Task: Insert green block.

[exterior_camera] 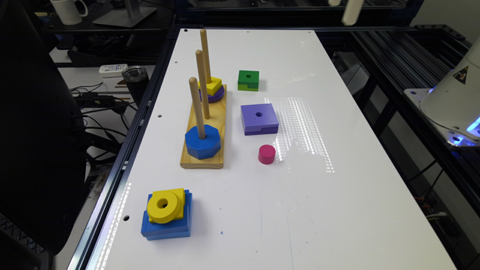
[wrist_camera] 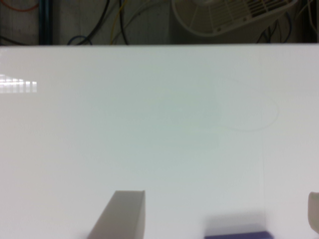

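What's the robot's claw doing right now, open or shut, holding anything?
Gripper: open, fingers spread wide apart over the white table, holding nothing.

On the white table (exterior_camera: 337, 210) we see a wooden peg base (exterior_camera: 204, 159) near one long edge, three dowels upright. A blue octagon (exterior_camera: 203, 142) sits on the nearest dowel, a yellow piece (exterior_camera: 213, 85) over a purple ring (exterior_camera: 216, 96) on the farthest. Beside the base lie a purple square block (exterior_camera: 259, 119) and a magenta cylinder (exterior_camera: 266, 154). Toward the near corner, a yellow ring (exterior_camera: 162, 206) tops a blue block (exterior_camera: 167, 227).
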